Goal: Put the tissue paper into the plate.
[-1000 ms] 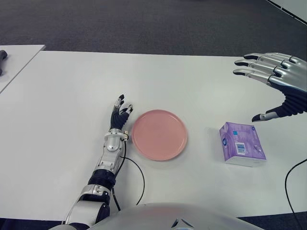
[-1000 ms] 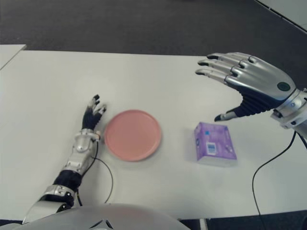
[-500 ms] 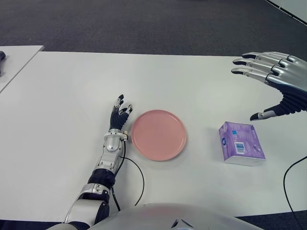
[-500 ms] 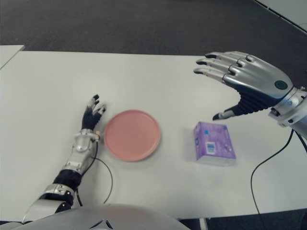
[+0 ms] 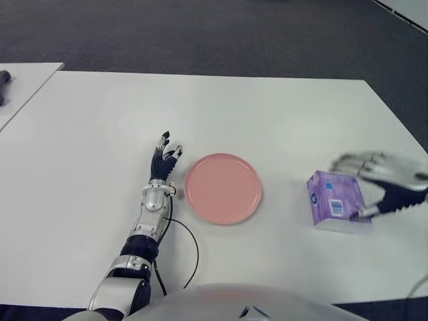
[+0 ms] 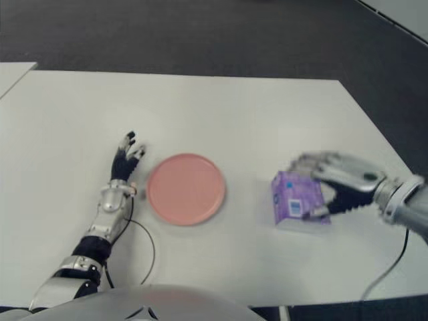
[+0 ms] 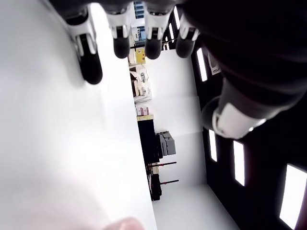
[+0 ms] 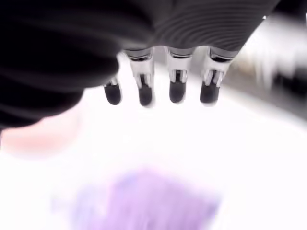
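Note:
A purple tissue pack (image 5: 331,200) lies flat on the white table (image 5: 267,114), to the right of an empty pink plate (image 5: 223,188). My right hand (image 5: 347,190) is low over the pack's right side. Its fingers reach across the top and its thumb is by the near edge, and it stays open without gripping. The right wrist view shows the fingertips (image 8: 144,96) stretched out straight above the purple pack (image 8: 144,201). My left hand (image 5: 164,157) is on its edge just left of the plate, fingers partly curled and holding nothing.
A black cable (image 5: 194,254) loops on the table near my left forearm. The table's right edge runs close to my right hand, with dark floor beyond. A second white table (image 5: 20,83) with a dark object (image 5: 3,77) stands at the far left.
My right hand has dropped from high above the table's right side down onto the tissue pack. The pack, the plate and my left hand have stayed where they were.

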